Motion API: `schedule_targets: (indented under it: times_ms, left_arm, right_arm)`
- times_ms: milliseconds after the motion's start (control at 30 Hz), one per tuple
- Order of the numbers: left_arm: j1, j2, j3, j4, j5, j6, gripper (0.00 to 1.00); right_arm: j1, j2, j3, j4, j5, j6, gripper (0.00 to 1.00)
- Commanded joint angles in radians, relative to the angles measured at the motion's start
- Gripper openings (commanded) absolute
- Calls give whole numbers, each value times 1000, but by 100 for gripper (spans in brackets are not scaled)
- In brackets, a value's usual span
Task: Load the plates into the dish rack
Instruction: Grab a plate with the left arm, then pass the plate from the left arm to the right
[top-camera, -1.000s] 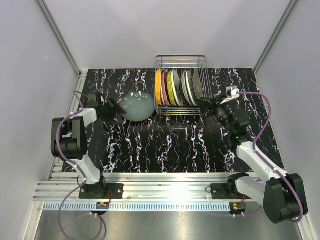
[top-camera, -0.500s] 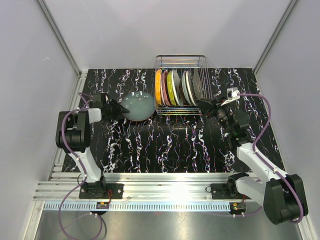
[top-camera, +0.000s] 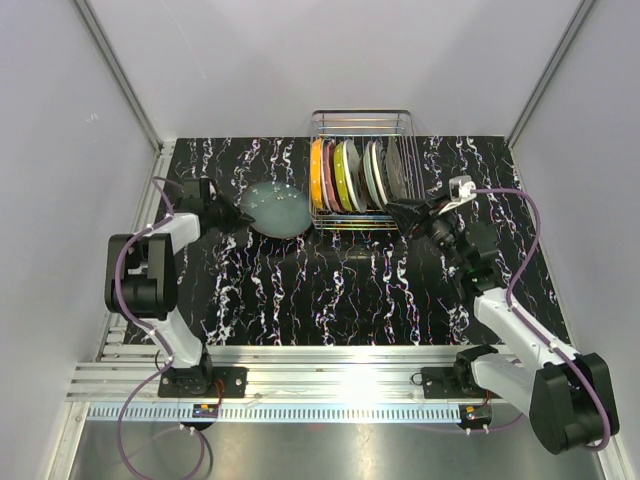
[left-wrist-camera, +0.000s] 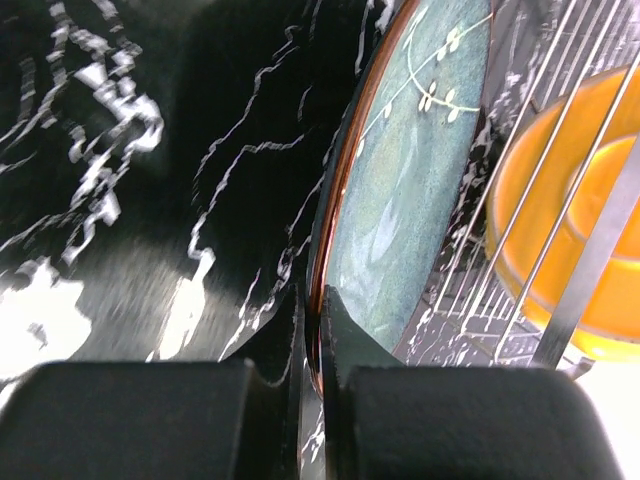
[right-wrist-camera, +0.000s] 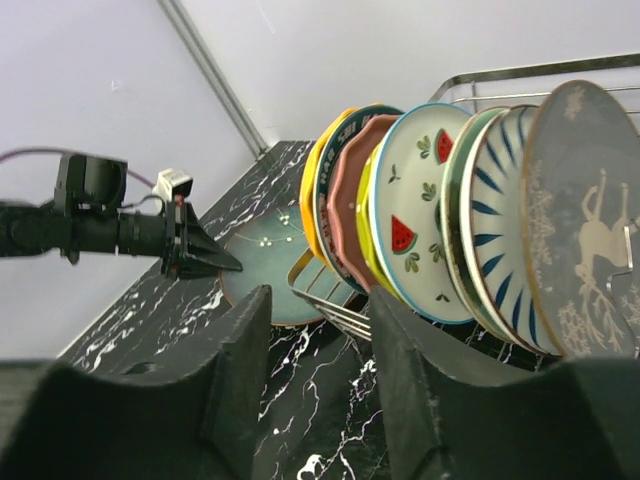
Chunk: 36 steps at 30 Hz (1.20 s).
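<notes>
Black white-veined tabletop (top-camera: 330, 290), pale enclosure walls all round. Left gripper (top-camera: 228, 212) is pinching the near rim of a teal plate (top-camera: 272, 210); wrist view shows both fingers (left-wrist-camera: 345, 330) pressed onto the edge with the plate running away from them almost edge-on, so it is held tilted rather than flat. Judgement: a rim pinch is the only hold thin jaws get on a plate, and tilting it up prepares it to go in vertically. Dish rack (top-camera: 360, 114) lies just beyond the plate's far edge as seen from the left fingers; its wires and the orange plate (left-wrist-camera: 560, 240) sit directly behind the teal face. Cannot tell whether the plate touches the wires. The other plates (top-camera: 350, 177) stand on edge between the dividers, packed close, with the deer plate (right-wrist-camera: 585, 230) nearest the right fingers. Right gripper (right-wrist-camera: 318, 300) has its fingers spread and holds nothing; it hovers near the rack's right front corner, pointing along the row. Judgement: placed to steady the rack or to receive the plate. Teal plate is the only one outside the rack, so the task looks nearly complete; main risk is the rim catching on the side wires.
</notes>
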Motion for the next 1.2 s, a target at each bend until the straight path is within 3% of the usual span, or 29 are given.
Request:
schedule_targets:
  times_ms: [0,133,267,333,367,500,867,1167]
  left_arm:
    - [12,-89,72,-120,-73,66,0]
    - [17,-164,134,-232,-116,109,0]
    - [15,-230,158,-293,-142,166,0]
    - [17,-264,164,-318,-162,200,0]
    - [17,-273,167,-330,-168,213,0]
    - [15,-322,143,-335,-196,241,0]
    - [15,-374,133,-319,-84,200,0]
    - [15,-391,122,-303,-38,175,0]
  right_arm:
    - [42,-14,40,7,-16,-77,53]
    - [166,3,79,-49,60,-218,58]
    - [392,66,164,-157,145,-433,59]
    - [502,150,213,-206,197,-580,64]
    - [503,150,230,-217,217,-581,66]
    - [696,355,355,-278,326,-766,76]
    - [787,831,687,-292,389,-843,80]
    - [790,1052,940,-336,518,-913,80]
